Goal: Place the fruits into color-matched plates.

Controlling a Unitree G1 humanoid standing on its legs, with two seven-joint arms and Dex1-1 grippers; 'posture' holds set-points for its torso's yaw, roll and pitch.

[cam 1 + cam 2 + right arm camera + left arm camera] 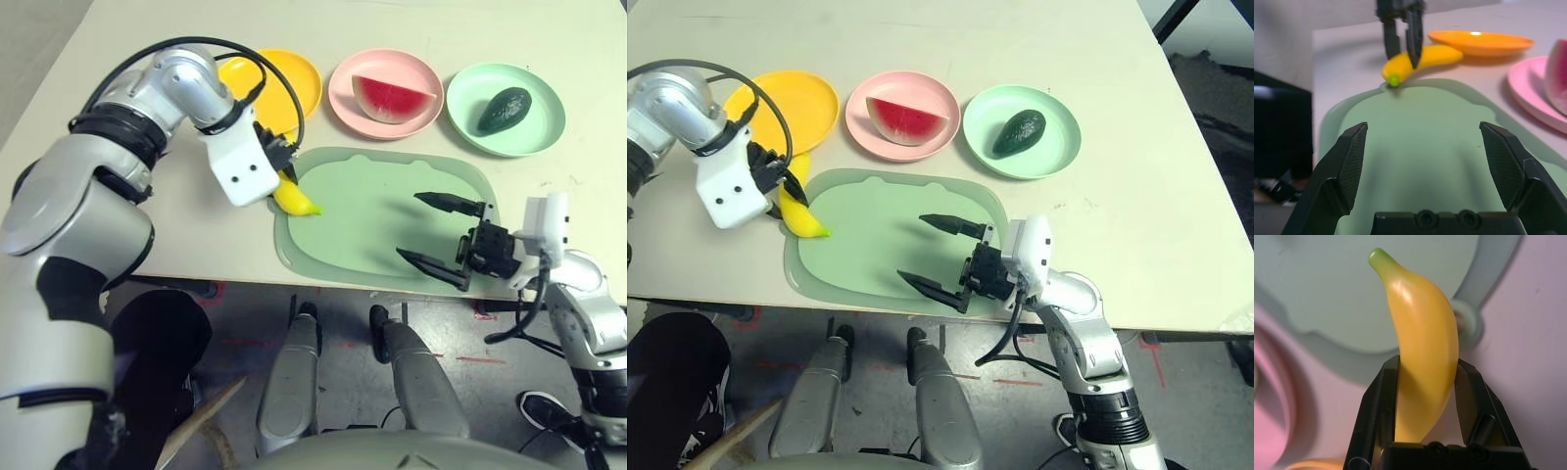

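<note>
L pincer [1427, 363] clamped on banana [1422, 333], left of centre, nr yellow plate [811, 98] upper left, prob. for a colour-matched drop. R pincer [911, 250] apart, lower centre, prob. parked clear. Melon [906, 121] on pink plate [859, 125], avocado [1020, 133] on green plate [1058, 157], both matched.

Falls bright and fairly even across the counter [1176, 245], dimming over the floor [348, 343] toward six o'clock. Leaves soft shadow at nine o'clock of the avocado [1020, 133] on the mint plate [1058, 147], and a faint, diffuse patch on the cutting board [872, 235] beside the right pincer [909, 245]. Glares near the stem of the banana [1422, 342] in the left wrist view. Glints white off the yellow plate [1479, 44] in the right wrist view. Blurs there toward the background, and softens around the pink plate [1268, 431] in the left wrist view.
</note>
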